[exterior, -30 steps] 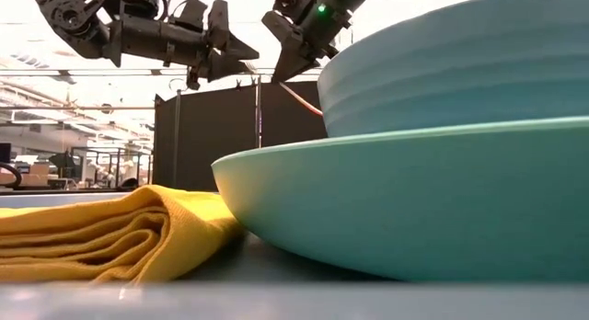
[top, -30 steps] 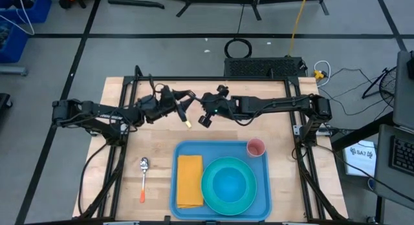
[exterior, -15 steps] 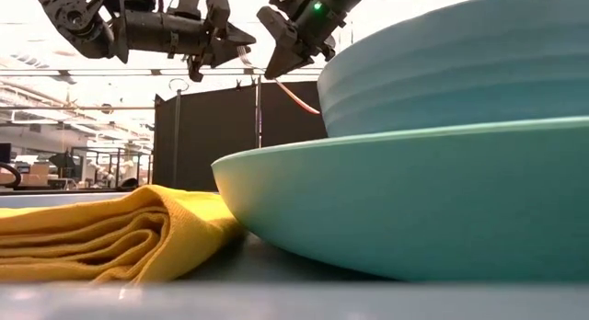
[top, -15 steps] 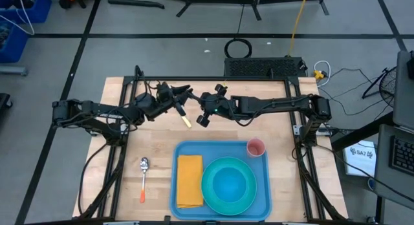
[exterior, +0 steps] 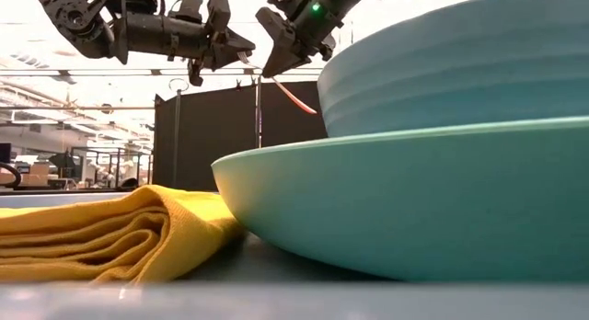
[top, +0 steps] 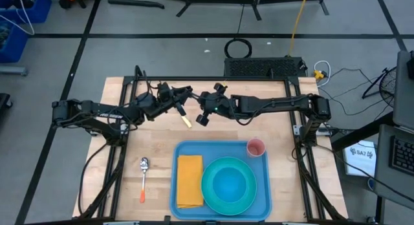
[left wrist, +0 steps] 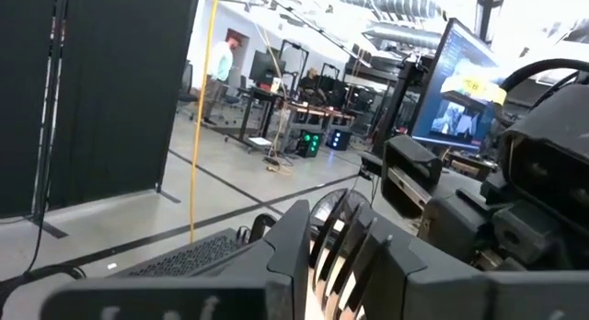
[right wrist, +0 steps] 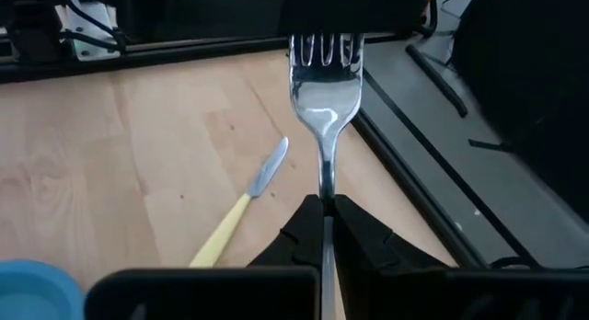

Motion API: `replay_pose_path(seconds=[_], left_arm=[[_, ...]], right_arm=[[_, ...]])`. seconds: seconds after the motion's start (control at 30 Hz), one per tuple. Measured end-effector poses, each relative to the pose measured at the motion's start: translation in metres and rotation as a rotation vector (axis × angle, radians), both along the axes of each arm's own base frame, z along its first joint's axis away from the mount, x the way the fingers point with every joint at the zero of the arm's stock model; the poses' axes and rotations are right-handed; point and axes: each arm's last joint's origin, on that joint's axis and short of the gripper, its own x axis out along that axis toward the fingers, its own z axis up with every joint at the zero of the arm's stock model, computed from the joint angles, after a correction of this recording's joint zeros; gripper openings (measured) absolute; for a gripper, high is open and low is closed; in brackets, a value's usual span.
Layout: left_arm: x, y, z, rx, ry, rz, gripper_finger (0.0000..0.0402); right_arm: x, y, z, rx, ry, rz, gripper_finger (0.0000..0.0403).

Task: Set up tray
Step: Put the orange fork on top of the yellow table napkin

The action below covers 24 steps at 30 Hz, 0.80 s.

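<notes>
Near the front-left part of the bench lies a spoon [top: 143, 178] with an orange handle, well apart from the arms. The left gripper [left wrist: 339, 239] hangs above the back middle of the bench, its jaws drawn narrow onto the tines of a fork [right wrist: 324, 108], which they appear to touch on both sides. Below the two arms a yellow-handled knife [right wrist: 241, 208] rests on the wood. The right gripper [right wrist: 324, 206] faces the left one from just beside it, its jaws closed tight on the fork's neck, tines pointing at the other arm. The step in hand looks like passing the fork from right arm to left in mid-air. To do it well, the left jaws should be squarely and firmly on the fork before the right jaws let go, and the right arm should then back away straight along the handle so the fork does not twist or drop onto the knife. The tray [top: 220, 147] sits at the front edge of the bench, right of centre, carrying a folded yellow napkin [top: 189, 180] on its left side, a turquoise plate [top: 228, 185] beside that, and a pink cup [top: 256, 147] in its back-right corner.
</notes>
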Motion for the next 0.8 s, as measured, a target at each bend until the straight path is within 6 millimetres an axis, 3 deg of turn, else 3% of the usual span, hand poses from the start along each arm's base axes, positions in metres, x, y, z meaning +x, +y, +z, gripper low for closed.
replay_pose_path(seconds=[0.57, 0.8], left_arm=[[0.0004, -0.0003, -0.0014, -0.026, 0.001, 0.003, 0.0077], [-0.0001, -0.0002, 0.0008, 0.045, 0.015, 0.02, 0.0068]], right_arm=[[0.002, -0.0052, 0.0044, -0.04, -0.031, 0.004, 0.0], [0.0017, -0.0062, 0.0042, -0.04, -0.028, 0.001, 0.0]])
